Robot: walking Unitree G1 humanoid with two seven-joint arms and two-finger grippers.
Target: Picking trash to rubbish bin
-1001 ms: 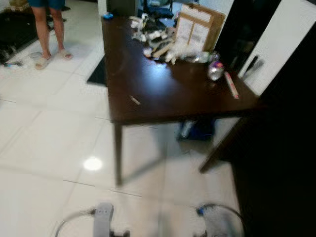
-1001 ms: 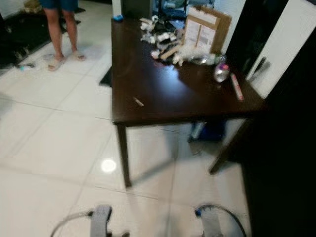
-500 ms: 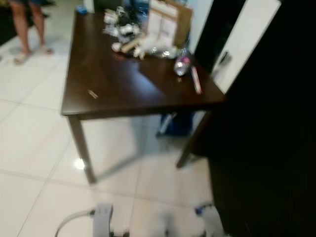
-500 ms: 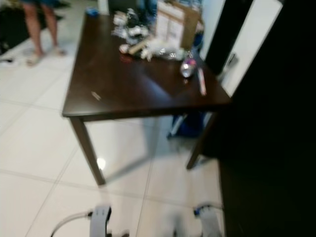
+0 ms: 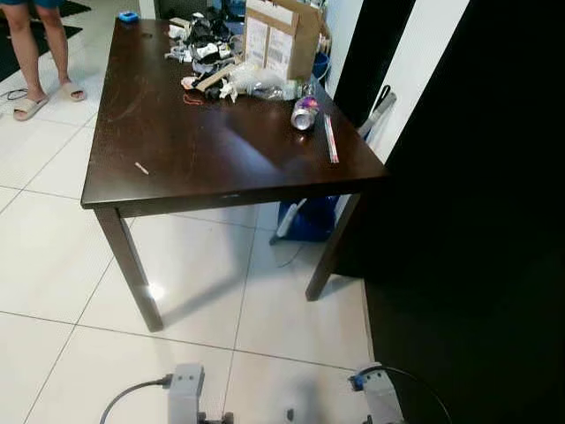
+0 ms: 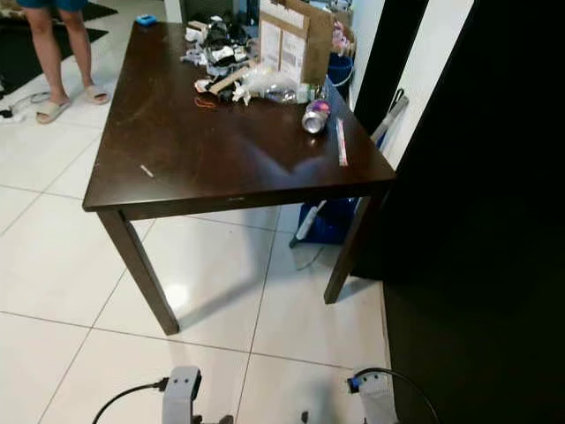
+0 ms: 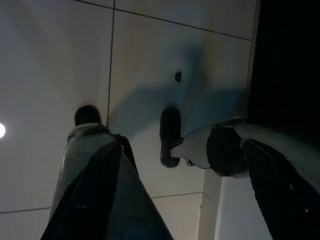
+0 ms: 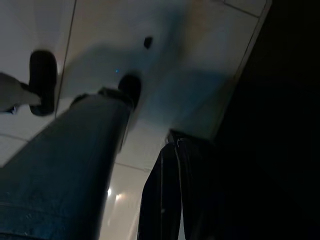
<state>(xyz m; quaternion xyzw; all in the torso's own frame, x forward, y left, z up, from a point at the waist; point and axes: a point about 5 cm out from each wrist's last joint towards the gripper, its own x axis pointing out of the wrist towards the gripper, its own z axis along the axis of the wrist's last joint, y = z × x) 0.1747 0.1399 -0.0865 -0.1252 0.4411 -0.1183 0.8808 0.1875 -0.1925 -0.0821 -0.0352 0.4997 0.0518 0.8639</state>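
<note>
A dark wooden table (image 5: pixel 177 168) stands ahead of me. At its far end lies a pile of trash (image 5: pixel 212 66) beside a cardboard box (image 5: pixel 281 37). A crushed can (image 5: pixel 304 115) and a thin pink stick (image 5: pixel 330 139) lie near the right edge, and a small scrap (image 5: pixel 141 168) lies near the front left. A small blue thing (image 5: pixel 129 17) rests at the far corner. Both arms hang idle, left (image 5: pixel 185 393) and right (image 5: pixel 380 396). The left gripper (image 7: pixel 180 145) and right gripper (image 8: pixel 147 117) point at the floor, the left open, the right shut, both holding nothing.
A blue container (image 5: pixel 311 218) sits on the floor under the table's right side. A black wall or cabinet (image 5: pixel 477 221) runs close along my right. A person's legs in sandals (image 5: pixel 48 53) stand at the far left. White tiles (image 5: pixel 53 265) spread to the left.
The whole picture has shifted and sharpened: the camera has turned, so the table now sits further left and nearer. The trash on the table has not moved.
</note>
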